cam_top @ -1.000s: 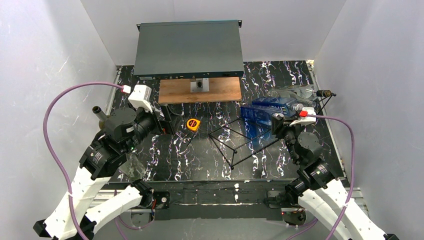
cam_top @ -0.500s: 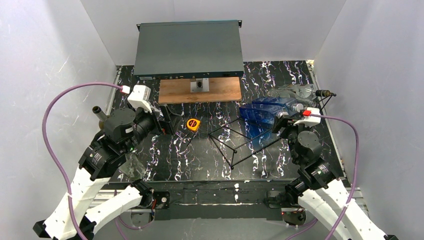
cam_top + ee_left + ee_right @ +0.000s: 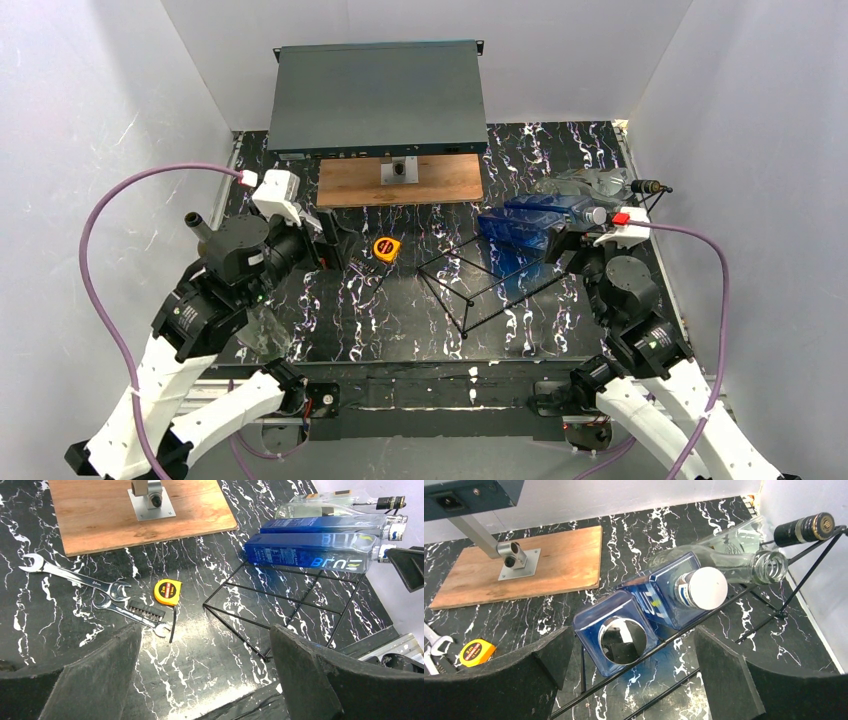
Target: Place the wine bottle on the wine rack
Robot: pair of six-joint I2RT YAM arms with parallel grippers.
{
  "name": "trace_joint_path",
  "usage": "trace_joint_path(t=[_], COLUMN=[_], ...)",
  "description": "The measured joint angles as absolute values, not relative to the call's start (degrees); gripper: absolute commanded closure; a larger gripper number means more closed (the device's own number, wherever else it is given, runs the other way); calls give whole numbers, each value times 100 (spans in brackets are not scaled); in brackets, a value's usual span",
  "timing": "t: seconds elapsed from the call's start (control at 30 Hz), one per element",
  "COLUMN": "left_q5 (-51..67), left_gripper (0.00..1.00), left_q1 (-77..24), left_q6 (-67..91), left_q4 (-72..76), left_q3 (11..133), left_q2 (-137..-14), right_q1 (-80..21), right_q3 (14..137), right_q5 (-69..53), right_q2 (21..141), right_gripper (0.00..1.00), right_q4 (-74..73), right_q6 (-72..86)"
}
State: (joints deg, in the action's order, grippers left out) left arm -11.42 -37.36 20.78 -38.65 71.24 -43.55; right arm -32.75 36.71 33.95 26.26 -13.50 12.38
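Seeing blue square glass bottle (image 3: 591,622) end-on atop black wire rack (image 3: 290,605), just ahead of wide-open right claw (image 3: 633,635).

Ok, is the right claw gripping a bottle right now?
No, the right claw stands wide open, its fingers spread wider than the nearest blue bottle, which lies on the wine rack.
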Motion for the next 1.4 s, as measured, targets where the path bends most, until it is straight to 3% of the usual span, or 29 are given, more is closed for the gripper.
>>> trace_joint_path(t=[0.33,0.7,0.97,1.17,1.3,1.4], left_q5=[-1544,-3208,-4226,-4602,-4672,-4674], left_gripper=[1,1,1,1,13,28], left_q1=[-3734,-3736,-3734,-3734,-3736,-3736], left_q6=[1592,1271,2185,2995,3365,3505], left_q4=[-4646,-6267,-7446,-8042,-8060,-7837], left_q3=[8149,8595,8781,8158,7599,7133], left_q2=[-4554,-4222,-3614,-3393,-3334,-3260], right_q1=[-3275,-3275,-3275,-3275,-3275,-3275], right_q3=[4351,4626,4646,4646,4644,4646], right_q5=[3242,2615,2311,2202,2145,2123], right_q2=[2919,3577,3763,3789,3826,3835], right_gripper=[2,1,2,2,2,2], right_q4=[-1398,-1304,-1094,-921,-902,-902], right_q6=[1022,838,840,869,875,875])
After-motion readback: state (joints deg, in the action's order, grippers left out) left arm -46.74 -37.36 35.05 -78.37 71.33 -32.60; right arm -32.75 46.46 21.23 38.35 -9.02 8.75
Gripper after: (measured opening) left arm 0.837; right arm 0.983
